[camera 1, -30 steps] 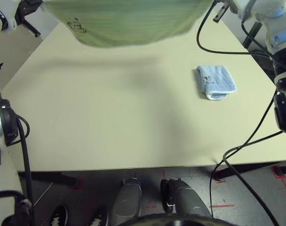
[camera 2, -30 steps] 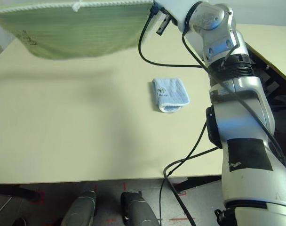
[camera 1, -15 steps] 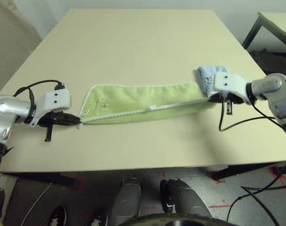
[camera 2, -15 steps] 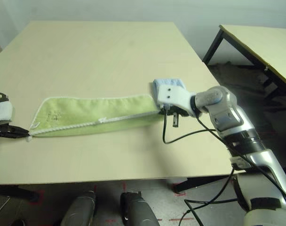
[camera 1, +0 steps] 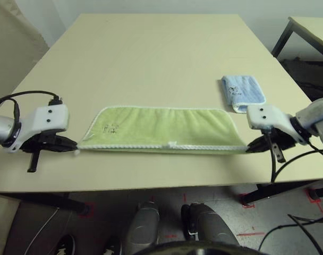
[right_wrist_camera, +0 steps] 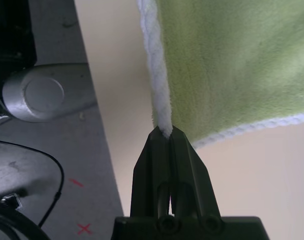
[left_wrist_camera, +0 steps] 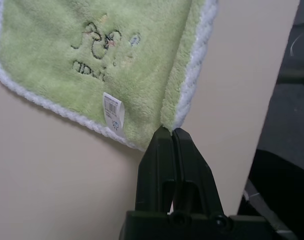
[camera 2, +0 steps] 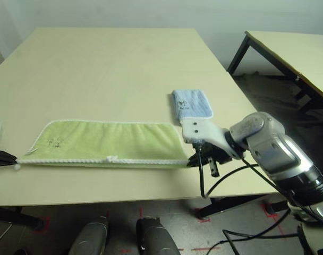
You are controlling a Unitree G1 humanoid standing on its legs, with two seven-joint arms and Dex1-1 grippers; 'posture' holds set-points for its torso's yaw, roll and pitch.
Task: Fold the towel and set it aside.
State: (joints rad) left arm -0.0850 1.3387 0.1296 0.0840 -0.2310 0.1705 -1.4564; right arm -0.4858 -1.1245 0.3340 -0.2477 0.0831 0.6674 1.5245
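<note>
the towel [camera 1: 161, 130] lies flat on the table [camera 1: 151, 58], its long axis running straight from the left gripper [camera 1: 74, 149] to the right gripper [camera 1: 250, 149]. each is clenched on a near corner, so the cloth stretches away from both, neither arm nearer.

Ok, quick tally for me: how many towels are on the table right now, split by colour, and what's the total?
Light yellow-green towel: 1, spread out, its near corners pinched by the left hand and the right hand
Light blue towel: 1, folded, lying apart near the table's right edge
Total: 2
</note>
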